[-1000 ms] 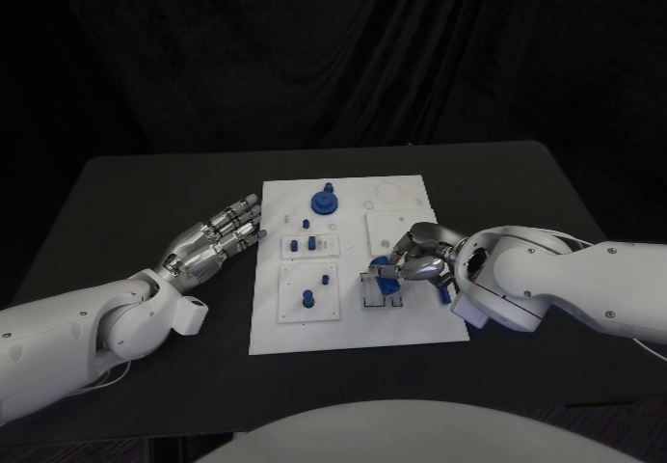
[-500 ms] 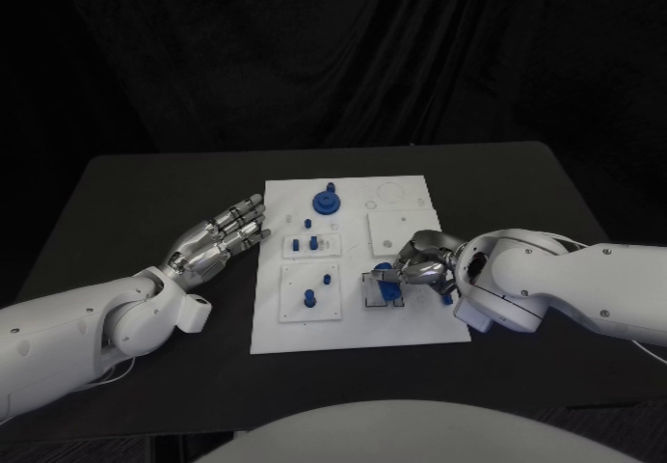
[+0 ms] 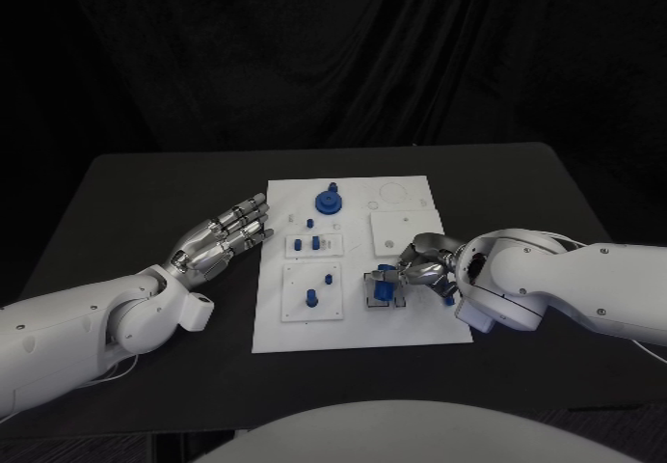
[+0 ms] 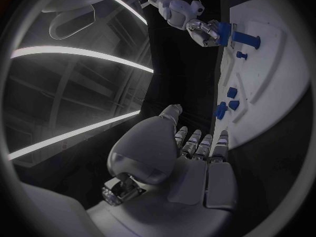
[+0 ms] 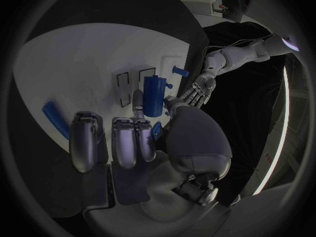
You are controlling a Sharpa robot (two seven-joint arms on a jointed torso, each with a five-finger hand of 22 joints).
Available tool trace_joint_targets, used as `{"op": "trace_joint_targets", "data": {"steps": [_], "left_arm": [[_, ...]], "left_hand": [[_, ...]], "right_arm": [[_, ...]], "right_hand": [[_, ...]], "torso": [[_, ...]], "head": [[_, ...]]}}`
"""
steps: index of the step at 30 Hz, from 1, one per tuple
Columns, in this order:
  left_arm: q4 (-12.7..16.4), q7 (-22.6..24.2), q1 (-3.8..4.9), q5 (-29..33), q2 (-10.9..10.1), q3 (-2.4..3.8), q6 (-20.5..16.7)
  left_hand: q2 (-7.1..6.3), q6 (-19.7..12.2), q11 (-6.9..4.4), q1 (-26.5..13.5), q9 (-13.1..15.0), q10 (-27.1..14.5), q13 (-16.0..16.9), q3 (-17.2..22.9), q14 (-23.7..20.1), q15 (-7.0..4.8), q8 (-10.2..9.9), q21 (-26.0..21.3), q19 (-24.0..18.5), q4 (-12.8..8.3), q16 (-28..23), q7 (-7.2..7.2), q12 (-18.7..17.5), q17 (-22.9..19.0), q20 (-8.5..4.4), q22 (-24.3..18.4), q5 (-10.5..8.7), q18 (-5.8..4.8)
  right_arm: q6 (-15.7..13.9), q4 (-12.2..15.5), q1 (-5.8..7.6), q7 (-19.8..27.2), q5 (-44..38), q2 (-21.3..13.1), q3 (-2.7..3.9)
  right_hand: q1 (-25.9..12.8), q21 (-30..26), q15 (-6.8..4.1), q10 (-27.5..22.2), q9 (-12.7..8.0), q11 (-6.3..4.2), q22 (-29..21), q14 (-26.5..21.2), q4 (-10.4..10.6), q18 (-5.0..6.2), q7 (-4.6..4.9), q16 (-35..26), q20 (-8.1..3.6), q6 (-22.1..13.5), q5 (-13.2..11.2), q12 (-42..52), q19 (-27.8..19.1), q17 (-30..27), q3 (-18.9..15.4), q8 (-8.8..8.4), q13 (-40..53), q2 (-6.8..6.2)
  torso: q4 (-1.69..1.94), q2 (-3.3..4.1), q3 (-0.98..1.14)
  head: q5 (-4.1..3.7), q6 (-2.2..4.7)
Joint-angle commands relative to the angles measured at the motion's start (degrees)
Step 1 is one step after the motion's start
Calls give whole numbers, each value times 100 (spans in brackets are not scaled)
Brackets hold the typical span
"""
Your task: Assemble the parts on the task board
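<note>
Hands first: the right hand (image 3: 424, 267) has drawn in slightly toward its own arm since a second ago, its fingers curled down over the slotted holder (image 3: 384, 288) near the front right of the white task board (image 3: 355, 333). In the right wrist view a blue cylinder (image 5: 153, 95) lies just past the fingertips (image 5: 137, 101) — whether they pinch it or merely touch it cannot be told. A long blue bar (image 5: 55, 119) lies on the board beside that hand. The left hand (image 3: 223, 240) has stayed where it was, flat and spread with nothing in it, just off the board's left edge. Farther back, small blue pieces (image 3: 317, 286) stand on the two plates on the board's left side, and a round blue knob (image 3: 328, 201) sits near the far edge. The black table (image 3: 153, 193) carries it all — behind it hangs a dark curtain (image 3: 333, 68).
</note>
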Motion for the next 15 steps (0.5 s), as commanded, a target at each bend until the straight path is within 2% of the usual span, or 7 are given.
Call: {"op": "trace_joint_targets", "data": {"steps": [1,7,11,15], "left_arm": [[6,562,-5,32,14,5,84],[-6,544,-6,32,20,5,95],[-22,538,-7,32,31,5,103],[-37,531,-8,32,50,5,117]], "left_hand": [[-16,6,44,-56,3,-5,4,27,17,38,28,23,14,-15,-6,36,35,0,33,2,19,25],[-16,6,44,-56,3,-5,4,27,17,38,28,23,14,-15,-6,36,35,0,33,2,19,25],[-16,6,44,-56,3,-5,4,27,17,38,28,23,14,-15,-6,36,35,0,33,2,19,25],[-20,3,40,-63,2,-9,3,35,20,53,28,26,18,-23,-5,39,32,1,45,6,17,25]], "right_arm": [[246,-23,-20,-146,13,12,1],[357,-48,-26,-157,13,23,1],[400,-60,-28,-157,13,31,1],[420,-74,-29,-153,13,34,1]], "right_hand": [[-82,-45,48,598,-22,38,1246,550,0,104,13,-31,41,-75,-76,15,246,1215,-106,-42,1506,14],[-34,-89,59,598,-51,50,1231,545,-37,115,26,-39,53,-113,-275,15,225,1197,-268,-60,1506,2],[53,-98,64,598,-67,54,1229,544,-62,117,31,-41,59,-122,-450,15,222,1191,-371,-61,1506,-5],[71,-106,65,598,-71,55,1227,544,-63,119,32,-42,60,-124,-492,15,219,1190,-398,-60,1506,-1]], "torso": [[0,-3,1],[2,1,2],[1,-2,-2],[-1,-2,2]], "head": [[11,-1],[22,-1],[67,-1],[108,-1]]}}
